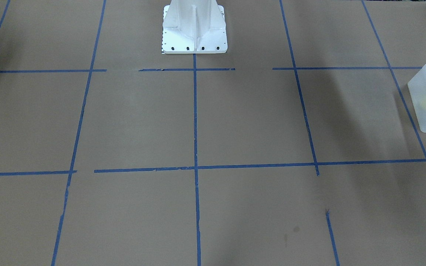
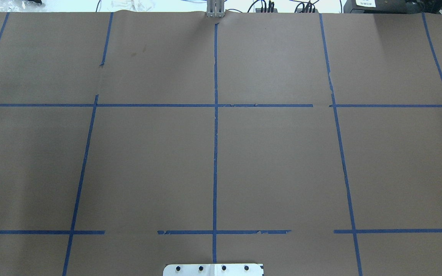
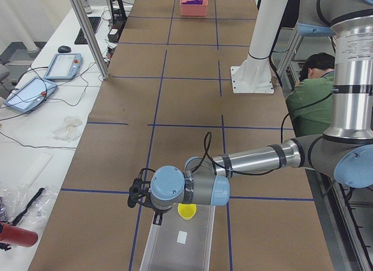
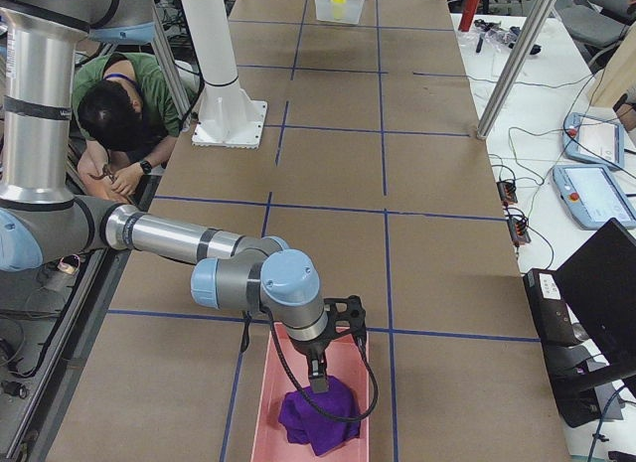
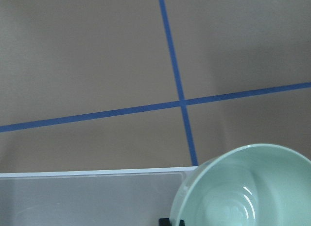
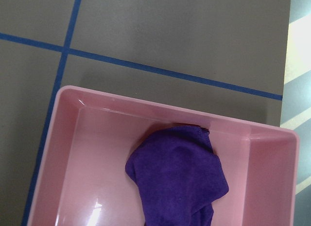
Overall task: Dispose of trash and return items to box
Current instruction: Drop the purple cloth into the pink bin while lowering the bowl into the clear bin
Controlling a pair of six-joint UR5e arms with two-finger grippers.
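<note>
- The purple trash [image 6: 177, 177] lies bunched in the pink bin [image 6: 73, 153], low centre of the right wrist view, and its top edge is up against the bin's upper wall.
- The right gripper [image 4: 318, 381] hangs just above that bundle at the bottom of the exterior right view. I cannot tell whether its jaws are apart or together.
- Over to the box [image 3: 180, 250], bottom centre of the exterior left view. The yellow cup [image 3: 187, 211] sits inside at its upper end, with the white label [image 3: 182, 238] just below it.
- The green bowl [image 5: 248, 187] fills the lower right of the left wrist view, mouth up, and overlaps the box's rim.
- The left gripper [image 3: 138, 192] hovers at the box's upper left corner, and its jaws are closed on the green bowl.
- The brown tabletop [image 2: 282, 161] is crossed by blue tape lines [image 2: 215, 153].
- A person in a green shirt [image 3: 309, 102] bends at the tabletop's right side in the exterior left view.
</note>
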